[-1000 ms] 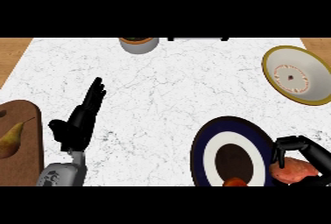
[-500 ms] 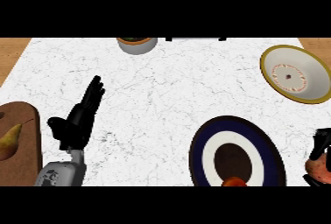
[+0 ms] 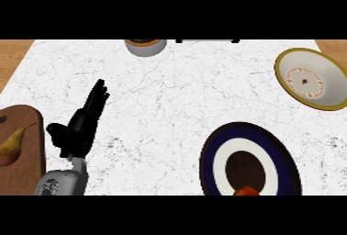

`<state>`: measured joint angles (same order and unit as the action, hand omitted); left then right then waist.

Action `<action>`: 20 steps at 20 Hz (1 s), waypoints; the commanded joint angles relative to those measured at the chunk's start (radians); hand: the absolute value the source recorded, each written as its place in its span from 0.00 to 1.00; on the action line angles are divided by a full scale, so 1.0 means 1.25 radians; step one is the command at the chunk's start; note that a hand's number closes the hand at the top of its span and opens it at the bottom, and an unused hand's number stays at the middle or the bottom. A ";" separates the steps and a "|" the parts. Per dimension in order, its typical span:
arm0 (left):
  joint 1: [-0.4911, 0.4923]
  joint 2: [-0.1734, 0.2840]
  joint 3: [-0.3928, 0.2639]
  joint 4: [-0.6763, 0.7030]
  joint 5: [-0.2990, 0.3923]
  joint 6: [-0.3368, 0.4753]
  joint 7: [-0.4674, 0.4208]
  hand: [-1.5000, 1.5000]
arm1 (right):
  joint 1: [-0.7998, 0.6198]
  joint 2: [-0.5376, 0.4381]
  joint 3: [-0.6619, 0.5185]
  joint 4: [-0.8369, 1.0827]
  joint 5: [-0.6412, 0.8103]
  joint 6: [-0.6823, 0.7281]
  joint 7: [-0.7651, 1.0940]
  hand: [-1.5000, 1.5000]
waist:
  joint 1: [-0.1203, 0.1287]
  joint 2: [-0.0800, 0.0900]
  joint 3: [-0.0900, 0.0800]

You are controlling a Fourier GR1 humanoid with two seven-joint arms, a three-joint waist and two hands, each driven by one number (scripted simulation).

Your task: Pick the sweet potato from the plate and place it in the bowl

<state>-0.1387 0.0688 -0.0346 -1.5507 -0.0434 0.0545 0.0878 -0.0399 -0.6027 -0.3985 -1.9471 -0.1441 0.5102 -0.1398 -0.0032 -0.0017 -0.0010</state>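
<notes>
At the far left edge a brown wooden board [image 3: 27, 137] lies on the white marbled table [image 3: 183, 101], with a yellowish pear [image 3: 12, 147] resting on it, stem pointing up and to the right. Just beside the board, the left hand [image 3: 80, 128] shows above its grey forearm [image 3: 62, 182], which comes in from the lower edge; the black fingers [image 3: 97, 96] are straight and point up and slightly to the right, the thumb [image 3: 55, 132] sticks out toward the board, and the hand holds nothing, simply resting open over the table. Further along, at the top edge, a grey pot [image 3: 146, 46] with a brownish rim is partly cut off by the frame, and just to its right a thin dark bar [image 3: 207, 40] runs along the same edge. Toward the lower right sits the plate [image 3: 215, 156], dark blue at the rim, white inside that, with a dark brown centre; its lower part is cut by the frame. At the plate's bottom edge a small orange-red object [image 3: 246, 191] peeks into view, too little of it showing to tell what it is. At the upper right stands the bowl [image 3: 290, 64], yellow-rimmed and cream inside, with a ring of reddish dots and a dark spot at its centre, well apart from the plate. The sweet potato and the right hand do not show in this view.
</notes>
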 commanded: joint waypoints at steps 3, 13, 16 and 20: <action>-0.007 -0.009 -0.005 -0.002 -0.001 -0.004 0.011 0.50 | -0.165 -0.008 0.045 0.037 0.001 -0.066 0.183 1.00 | 0.008 0.002 0.000; -0.024 -0.023 -0.012 0.012 -0.021 0.010 0.003 0.50 | -0.305 -0.082 0.080 0.317 0.253 -0.125 0.064 1.00 | 0.018 0.007 0.001; -0.036 -0.029 -0.020 0.015 -0.028 0.012 0.005 0.50 | -0.372 -0.114 0.124 0.399 0.346 -0.164 0.029 1.00 | 0.024 0.009 0.001; -0.022 -0.024 -0.011 0.027 -0.010 -0.006 -0.013 0.50 | -0.415 -0.098 0.157 0.601 0.455 -0.259 -0.107 1.00 | 0.028 0.010 0.001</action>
<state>-0.1609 0.0517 -0.0462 -1.5478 -0.0547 0.0437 0.0923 -0.5023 -0.7222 -0.2383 -1.3775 0.2993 0.2732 -0.1558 0.0306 0.0087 0.0005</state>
